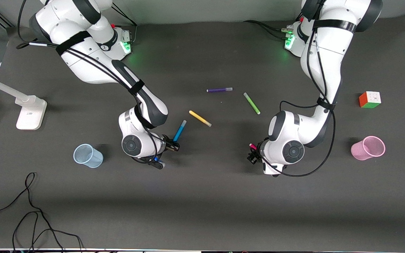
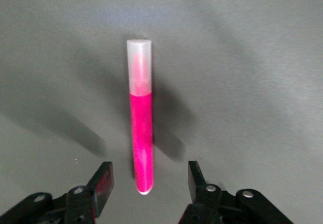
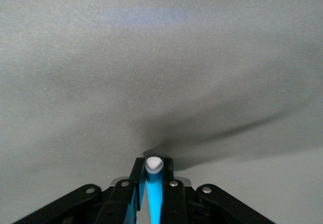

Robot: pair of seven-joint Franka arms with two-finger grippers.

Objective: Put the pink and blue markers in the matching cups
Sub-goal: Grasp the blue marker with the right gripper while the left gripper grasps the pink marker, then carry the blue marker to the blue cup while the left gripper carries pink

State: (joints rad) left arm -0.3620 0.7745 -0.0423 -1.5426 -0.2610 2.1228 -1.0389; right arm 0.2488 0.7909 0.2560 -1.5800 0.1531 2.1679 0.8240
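Dark table [image 1: 209,196] carrying everything, with the two cups set well apart, probably so that each arm serves the cup at its own end. Pale blue cup [image 1: 88,155] standing upright toward the right arm's end; pale pink cup [image 1: 367,148] standing upright toward the left arm's end (both mouths facing up, open for dropping in).

Right gripper [image 1: 172,144] clamped on the blue marker [image 1: 179,130], white tip showing between the fingers in the right wrist view, the pen slanting out, seemingly lifted a little off the table.

Left gripper [image 2: 150,183] low over the pink marker [image 2: 141,133], fingers [image 2: 104,182] spread on either side of its end, not yet closed, lined up for a grasp.

Between the arms, untouched: yellow marker [image 1: 200,118], green marker [image 1: 251,103], purple marker [image 1: 219,90]. Colour cube [image 1: 370,99] near the pink cup.
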